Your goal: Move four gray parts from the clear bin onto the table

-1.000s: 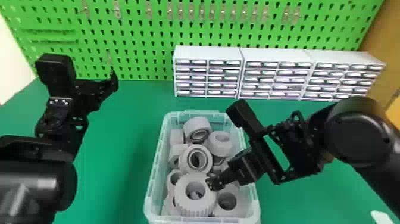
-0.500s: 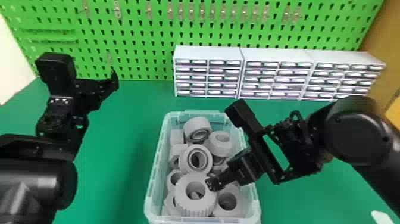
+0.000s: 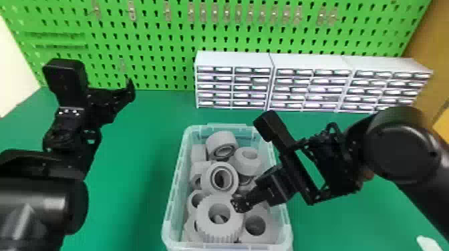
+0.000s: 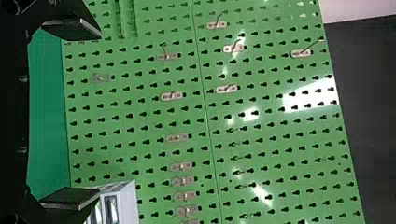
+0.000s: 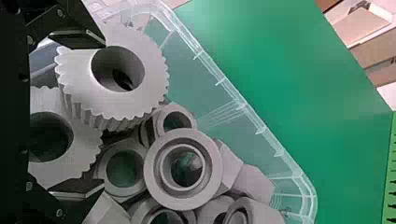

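Observation:
The clear bin [image 3: 289,230] holds several gray parts, among them a large toothed ring [image 3: 213,227] near its front and a round part [image 3: 204,182] behind that. My right gripper [image 3: 240,204] is above the parts in the bin, at the right side of the toothed ring. In the right wrist view, the right gripper [image 5: 103,114] is open, one finger over the toothed ring [image 5: 152,84] beside its hole, the other near a second toothed part [image 5: 84,161]. My left gripper [image 3: 128,91] is parked above the table's left side; the left wrist view shows that gripper [image 4: 100,114] open, nothing between its fingers.
White drawer cabinets [image 3: 234,60] stand behind the bin against a green pegboard [image 3: 160,40]. Green table [image 3: 133,187] surrounds the bin. A small white object [image 3: 429,243] lies at the front right.
The right gripper has stayed in place over the parts. The left arm and the gray parts have kept their places.

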